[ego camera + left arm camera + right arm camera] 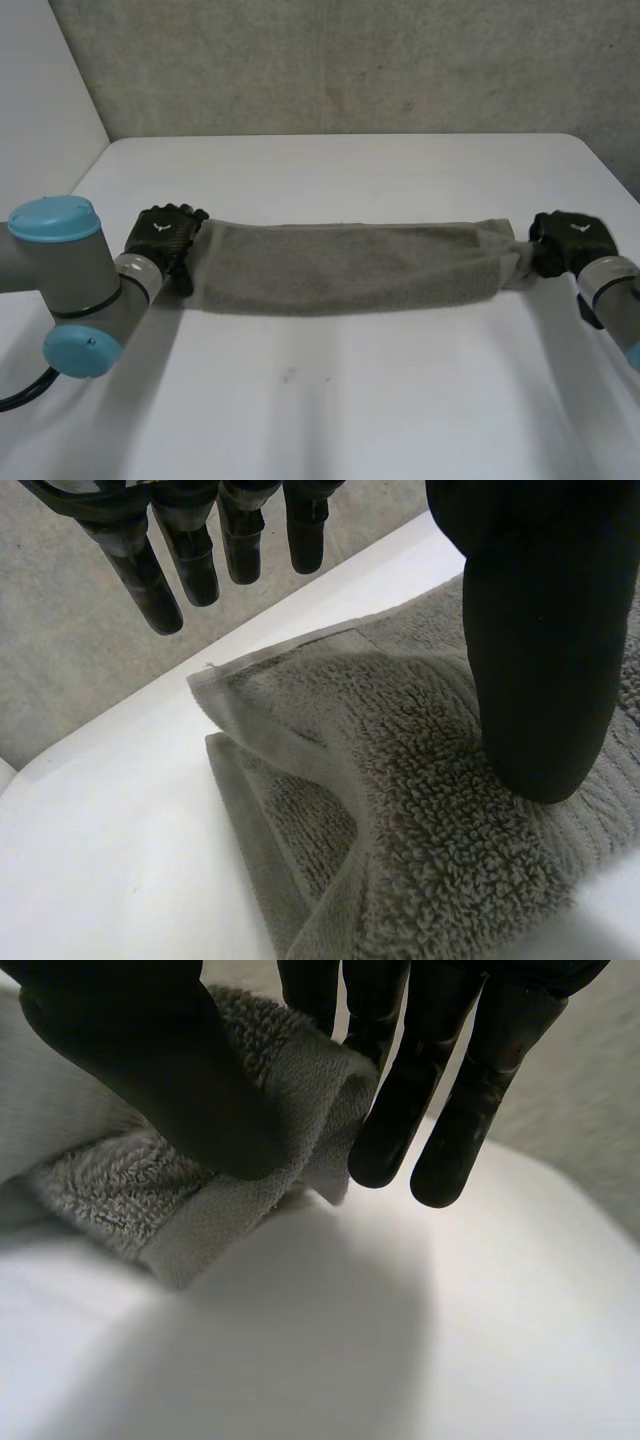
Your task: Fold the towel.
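Left hand (540, 630) is open, thumb pressing the long, fuzzy grey towel (345, 265); right hand (160, 1070) pinches its bunched end.

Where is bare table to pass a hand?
Bare table between the towel and the back wall, and again between the towel and the arms. Crowded at the towel's ends, where the left hand and right hand sit.

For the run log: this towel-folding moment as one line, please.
towel: folded long strip on table | left robot hand: open, thumb on one end | right robot hand: pinches other end
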